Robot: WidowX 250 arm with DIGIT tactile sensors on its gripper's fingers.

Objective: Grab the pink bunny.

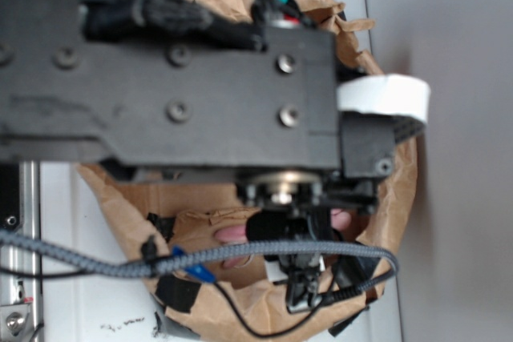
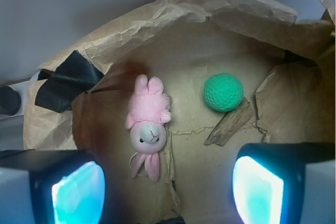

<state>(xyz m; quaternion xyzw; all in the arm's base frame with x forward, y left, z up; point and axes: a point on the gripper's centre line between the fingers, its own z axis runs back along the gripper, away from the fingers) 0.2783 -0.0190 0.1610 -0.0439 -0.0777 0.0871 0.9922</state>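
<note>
While my gripper (image 2: pixel 168 192) hangs spread wide and empty, the bunny (image 2: pixel 148 127) lies left of centre in the bag (image 2: pixel 210 9); descending straight, I risk closing beside it or catching crumpled paper.

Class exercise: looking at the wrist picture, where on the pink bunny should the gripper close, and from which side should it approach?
Grip the pink bunny across its plump middle, coming straight down from above. It lies flat and lengthwise on the paper bag, so its narrow width probably fits between the open fingers. The green ball sits well aside.
</note>
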